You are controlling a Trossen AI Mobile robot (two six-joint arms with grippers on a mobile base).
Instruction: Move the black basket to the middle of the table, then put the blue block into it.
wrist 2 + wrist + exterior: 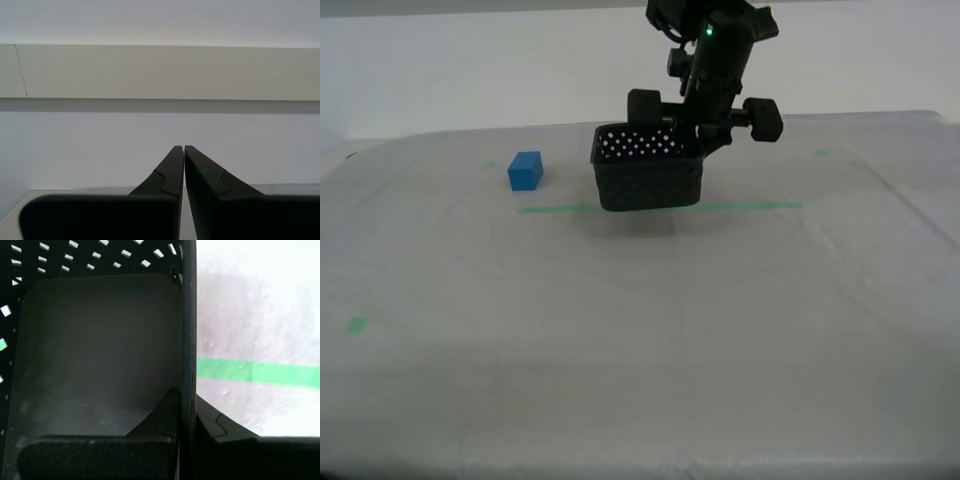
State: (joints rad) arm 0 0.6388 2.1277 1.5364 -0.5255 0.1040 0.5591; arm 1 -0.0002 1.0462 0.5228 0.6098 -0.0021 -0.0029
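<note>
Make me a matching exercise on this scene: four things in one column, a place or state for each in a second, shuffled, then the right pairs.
Things:
1. black basket
2. blue block
3. my second gripper
4. green tape line

Places or states:
A. shut on nothing, aimed at a pale wall
B. sitting alone on the cloth, toward the exterior view's left of the basket
C. flat on the table, passing under the basket
D. one wall clamped in my first gripper, with nothing inside

Pairs: 1-D, 2-B, 3-A, 4-C
</note>
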